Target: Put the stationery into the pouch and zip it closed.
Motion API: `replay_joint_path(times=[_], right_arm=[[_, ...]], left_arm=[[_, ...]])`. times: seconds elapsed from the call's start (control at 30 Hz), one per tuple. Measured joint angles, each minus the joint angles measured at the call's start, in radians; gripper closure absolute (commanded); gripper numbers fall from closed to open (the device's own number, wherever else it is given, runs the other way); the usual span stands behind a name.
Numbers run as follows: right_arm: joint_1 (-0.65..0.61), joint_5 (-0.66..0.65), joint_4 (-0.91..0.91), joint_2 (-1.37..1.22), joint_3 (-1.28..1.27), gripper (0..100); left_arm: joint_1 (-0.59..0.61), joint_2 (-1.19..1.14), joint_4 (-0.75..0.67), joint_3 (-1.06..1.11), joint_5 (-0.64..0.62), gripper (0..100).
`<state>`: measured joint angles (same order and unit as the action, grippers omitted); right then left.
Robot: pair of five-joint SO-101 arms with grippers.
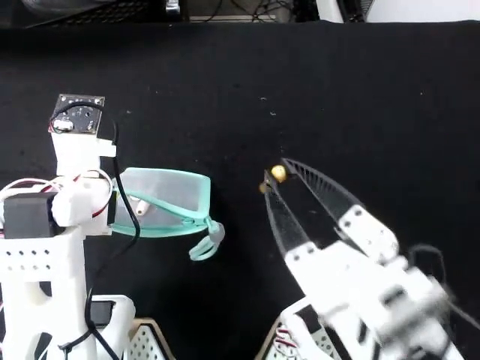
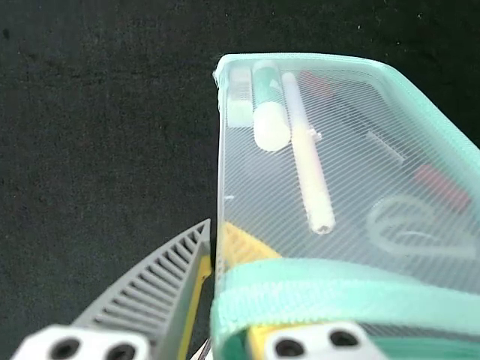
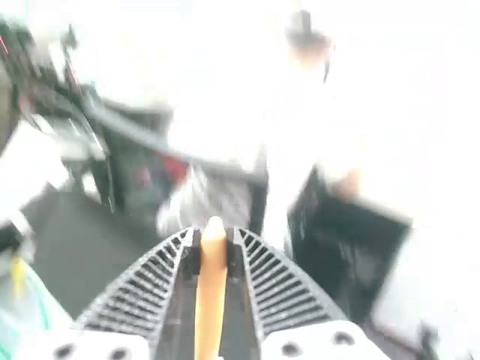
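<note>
The clear pouch (image 1: 169, 196) with teal trim is held above the black table, its teal loop (image 1: 208, 241) towards the front. My left gripper (image 1: 118, 202) is shut on the pouch's left end. In the left wrist view the pouch (image 2: 352, 150) holds a white tube (image 2: 268, 112), a pale pen (image 2: 311, 176), red items and a clip. The left gripper (image 2: 214, 236) pinches the pouch's edge there. My right gripper (image 1: 273, 178) is lifted to the right of the pouch, shut on an orange stick (image 1: 278, 173). That stick (image 3: 211, 285) stands between the fingers (image 3: 146, 289) of the right gripper (image 3: 214, 236).
The table (image 1: 360, 105) is covered in black cloth. Cables and equipment line its far edge. The arms' white bases (image 1: 142, 341) stand at the front edge. The right wrist view looks out at the blurred room.
</note>
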<state>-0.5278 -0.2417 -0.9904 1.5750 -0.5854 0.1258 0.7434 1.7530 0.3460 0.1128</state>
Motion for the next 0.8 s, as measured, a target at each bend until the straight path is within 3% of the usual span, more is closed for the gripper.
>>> replay_joint_path(times=[0.3,0.6,0.8], right_arm=[[-0.330,0.097,0.150,0.087,-0.003,98.5],[-0.468,0.101,0.290,0.040,-0.138,98.5],[-0.485,0.101,0.319,0.031,-0.207,98.5]], left_arm=[[0.000,0.000,0.000,0.002,0.000,97],[0.000,0.000,0.000,0.002,0.000,97],[0.000,0.000,0.000,0.002,0.000,97]])
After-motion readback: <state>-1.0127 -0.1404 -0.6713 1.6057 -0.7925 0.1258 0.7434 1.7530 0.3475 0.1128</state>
